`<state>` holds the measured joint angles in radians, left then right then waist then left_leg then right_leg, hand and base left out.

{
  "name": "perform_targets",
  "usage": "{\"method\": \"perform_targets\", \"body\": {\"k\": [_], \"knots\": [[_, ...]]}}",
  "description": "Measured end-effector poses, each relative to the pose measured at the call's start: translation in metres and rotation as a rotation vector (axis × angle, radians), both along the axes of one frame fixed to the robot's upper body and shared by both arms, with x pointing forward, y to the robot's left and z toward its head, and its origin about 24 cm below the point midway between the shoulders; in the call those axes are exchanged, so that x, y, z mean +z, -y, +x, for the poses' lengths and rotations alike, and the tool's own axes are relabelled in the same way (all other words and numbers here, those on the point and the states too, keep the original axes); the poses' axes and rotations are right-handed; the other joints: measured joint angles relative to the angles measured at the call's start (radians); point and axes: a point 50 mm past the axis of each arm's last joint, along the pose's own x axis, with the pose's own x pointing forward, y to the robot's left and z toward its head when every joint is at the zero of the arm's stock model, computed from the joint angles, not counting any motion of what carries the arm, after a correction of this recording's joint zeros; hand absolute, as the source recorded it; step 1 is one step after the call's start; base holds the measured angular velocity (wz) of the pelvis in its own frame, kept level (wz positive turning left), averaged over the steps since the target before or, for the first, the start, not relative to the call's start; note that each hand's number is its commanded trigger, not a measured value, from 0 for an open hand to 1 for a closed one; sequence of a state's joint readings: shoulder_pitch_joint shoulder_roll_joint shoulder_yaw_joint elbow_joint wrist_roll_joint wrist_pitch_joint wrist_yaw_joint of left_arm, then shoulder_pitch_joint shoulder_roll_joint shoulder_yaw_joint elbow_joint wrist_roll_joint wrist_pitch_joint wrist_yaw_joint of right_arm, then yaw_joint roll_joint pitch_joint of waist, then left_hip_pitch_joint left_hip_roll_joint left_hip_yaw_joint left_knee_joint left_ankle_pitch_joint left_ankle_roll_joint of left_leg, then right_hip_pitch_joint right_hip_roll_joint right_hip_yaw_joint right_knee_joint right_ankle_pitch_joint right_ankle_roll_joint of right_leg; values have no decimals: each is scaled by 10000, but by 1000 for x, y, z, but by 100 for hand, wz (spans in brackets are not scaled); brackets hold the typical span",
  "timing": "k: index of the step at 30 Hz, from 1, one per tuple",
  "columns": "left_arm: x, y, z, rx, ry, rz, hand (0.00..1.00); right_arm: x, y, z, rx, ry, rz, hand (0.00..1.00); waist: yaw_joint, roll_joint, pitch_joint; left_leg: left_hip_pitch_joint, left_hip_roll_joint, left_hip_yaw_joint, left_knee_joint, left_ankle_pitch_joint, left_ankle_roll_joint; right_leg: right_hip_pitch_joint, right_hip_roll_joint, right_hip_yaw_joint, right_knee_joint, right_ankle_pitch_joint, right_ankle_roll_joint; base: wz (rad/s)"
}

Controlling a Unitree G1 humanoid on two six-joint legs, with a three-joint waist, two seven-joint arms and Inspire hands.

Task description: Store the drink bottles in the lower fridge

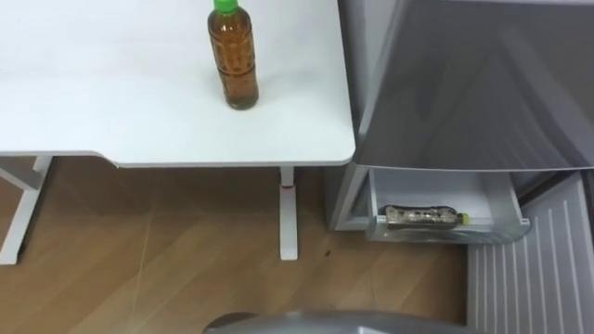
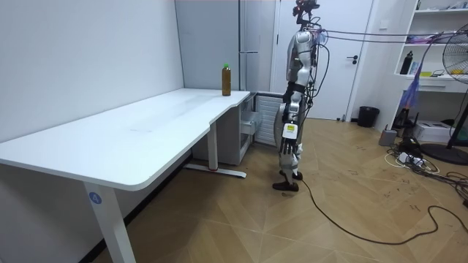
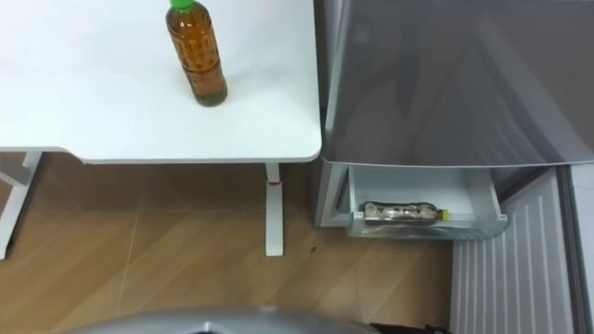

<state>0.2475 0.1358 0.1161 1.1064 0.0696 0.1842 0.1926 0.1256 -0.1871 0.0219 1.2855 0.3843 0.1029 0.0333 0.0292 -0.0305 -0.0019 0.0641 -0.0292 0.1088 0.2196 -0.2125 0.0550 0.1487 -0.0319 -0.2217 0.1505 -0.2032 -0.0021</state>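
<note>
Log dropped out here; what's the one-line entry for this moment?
tea bottle: upright on white table, near its corner | second bottle: lying in open lower drawer | robot: standing before fridge

A white desk [image 1: 111,93] with rounded corners and white legs stood on a light wooden plank floor [image 1: 167,269]. On the desk, toward its right edge, an upright clear plastic bottle of brown tea with a green cap [image 1: 233,57] stood alone. Right of the desk and lower, an open pale fridge drawer [image 1: 444,233] held a similar bottle lying on its side [image 1: 425,217].
</note>
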Motion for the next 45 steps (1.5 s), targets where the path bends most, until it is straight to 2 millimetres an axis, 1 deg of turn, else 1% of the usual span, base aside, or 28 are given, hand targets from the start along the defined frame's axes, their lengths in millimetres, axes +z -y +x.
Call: {"method": "perform_targets", "body": {"k": [2, 3, 5, 8, 10, 11, 12, 13, 14, 16, 18, 20, 22, 23, 25, 26, 28, 29, 31, 32, 34, 35, 37, 38, 40, 43, 45], "knots": [[0, 0, 1, 0, 17, -1, 0, 0, 0, 2, 15, 36, -14, 0, 1, 11, 6, 12, 5, -4, -10, -7, -9, 18, 7, 10, 2, 0, 0, 0], [0, 0, 7, -32, 151, -1, 0, 0, 0, 2, 27, 8, -18, 0, -24, 4, 27, 10, 5, -24, -20, -17, -13, 67, 13, 9, 0, 0, -1, 4], [0, 1, 9, 10, 216, 2, 0, 0, 0, 2, 62, -28, -54, 0, -22, 3, 35, 27, 16, -36, -44, -71, -16, 106, 28, 26, 3, 0, -1, 0], [0, 1, 15, 425, 455, 184, 0, 0, 1, 2, 179, -85, -97, 0, -15, 9, 49, 26, 18, -37, -22, -96, -13, 95, 26, 26, 15, 0, -1, -1], [1, -2, 16, 1406, 729, 487, 0, 1, 2, 3, 375, -89, -142, 0, 5, 20, 49, 55, 20, -13, -58, -102, -15, 91, 43, 162, 15, 0, -1, -6], [2, -3, 19, 1691, 871, 575, 0, 1, 2, 3, 357, -79, -144, 0, 5, 43, 35, 73, 19, -15, -65, -102, -15, 102, 45, 172, 12, 0, -1, -4], [3, -7, 20, 2432, 1131, 776, 0, 1, 2, 3, 342, -78, -142, 0, 21, 79, 13, 157, 16, -14, -96, -99, -15, 128, 46, 182, 13, 0, -1, 0], [6, -13, 23, 3131, 1474, 1099, 0, 1, 2, 4, 346, -54, -148, 0, 37, 82, 11, 207, 13, -14, -130, -92, -19, 151, 46, 188, 13, 1, -1, 0], [8, -15, 25, 3396, 1643, 1290, 0, 1, 2, 4, 348, -51, -151, 0, 68, 91, 6, 223, 12, -15, -135, -91, -19, 156, 47, 207, 15, 2, -1, 0], [13, -24, 33, 4294, 2257, 1976, 0, 1, 2, 3, 428, -91, -186, 0, 87, 114, 36, 305, 6, -4, -175, -87, -21, 200, 48, 273, 21, 2, 0, 0], [19, -29, 41, 4899, 2833, 2426, 0, 1, 3, 4, 657, -135, -246, 0, 89, 152, 29, 343, 7, 10, -222, -89, -21, 225, 52, 304, 23, 2, 0, 0], [25, -34, 52, 5310, 3510, 2847, 0, 1, 3, 5, 769, -117, -322, 0, 89, 141, 42, 346, 7, 7, -248, -90, -21, 252, 51, 298, 22, 2, 0, 0], [37, -40, 70, 5558, 4553, 3451, 0, 1, 3, 7, 768, -61, -471, 0, 82, 154, 33, 359, 7, 6, -250, -90, -21, 247, 50, 285, 15, 2, 0, 0], [40, -42, 74, 5586, 4813, 3620, 0, 1, 3, 8, 777, -15, -475, 0, 80, 145, 38, 354, 4, 1, -250, -90, -22, 247, 50, 263, 14, 2, 0, 0], [55, -48, 91, 5686, 5864, 4265, 0, 1, 4, 10, 843, 60, -482, 0, 77, 166, 23, 359, 2, -6, -252, -90, -21, 237, 54, 264, 14, 2, 0, 0], [59, -49, 95, 5700, 6171, 4430, 0, 1, 4, 10, 941, 70, -500, 0, 70, 167, 23, 359, 2, -6, -253, -90, -21, 232, 55, 257, 12, 2, 0, 0], [77, -53, 111, 5589, 7229, 5141, 0, 2, 4, 10, 1191, 97, -558, 0, 63, 164, 21, 360, -1, -12, -250, -90, -21, 226, 57, 267, 8, 2, 0, 0], [81, -54, 115, 5522, 7487, 5312, 0, 2, 4, 11, 1244, 121, -571, 0, 65, 163, 19, 359, -1, -13, -237, -90, -21, 219, 58, 264, 9, 2, 0, 0], [99, -56, 127, 5321, 8483, 5918, 0, 2, 4, 10, 1544, 41, -622, 0, 68, 180, 9, 359, -1, -22, -221, -89, -21, 204, 60, 271, 10, 2, 0, 0], [104, -56, 131, 5289, 8743, 6069, 0, 2, 4, 10, 1591, 18, -631, 0, 69, 181, 9, 355, -2, -23, -223, -89, -21, 194, 60, 272, 11, 2, 0, 0], [123, -57, 142, 5315, 9840, 6542, 0, 2, 4, 10, 1791, -5, -660, 0, 51, 193, 2, 349, -2, -22, -232, -89, -21, 171, 61, 277, 15, 2, 0, -4], [129, -57, 145, 5257, 10124, 6625, 0, 2, 4, 10, 1795, -1, -654, 0, 46, 194, 2, 351, -1, -24, -230, -89, -21, 175, 61, 272, 15, 2, 0, 0], [150, -54, 157, 4703, 11248, 7033, 0, 2, 4, 9, 1897, 41, -682, 0, 56, 195, 3, 340, -5, -30, -238, -89, -21, 163, 59, 266, 14, 3, 1, 0], [155, -54, 160, 4547, 11502, 7143, 0, 2, 4, 9, 1907, 51, -687, 0, 76, 203, 2, 334, -7, -37, -236, -89, -21, 167, 59, 257, 13, 3, 1, 0], [176, -52, 168, 4289, 12589, 7311, 0, 2, 4, 8, 1972, 58, -759, 0, -1, 226, 2, 344, -12, -55, -238, -89, -21, 172, 57, 257, 10, 3, 1, 0], [196, -44, 177, 3849, 13780, 7174, 0, 2, 5, 7, 2281, -16, -769, 0, 2, 273, 7, 361, -13, -56, -232, -89, -20, 184, 57, 268, 5, 3, 1, 0], [203, -38, 182, 3442, 14217, 6835, 0, 2, 4, 8, 2470, 30, -728, 0, 0, 317, 9, 346, -11, -59, -221, -89, -20, 183, 61, 276, 1, 3, 1, 0]]}}
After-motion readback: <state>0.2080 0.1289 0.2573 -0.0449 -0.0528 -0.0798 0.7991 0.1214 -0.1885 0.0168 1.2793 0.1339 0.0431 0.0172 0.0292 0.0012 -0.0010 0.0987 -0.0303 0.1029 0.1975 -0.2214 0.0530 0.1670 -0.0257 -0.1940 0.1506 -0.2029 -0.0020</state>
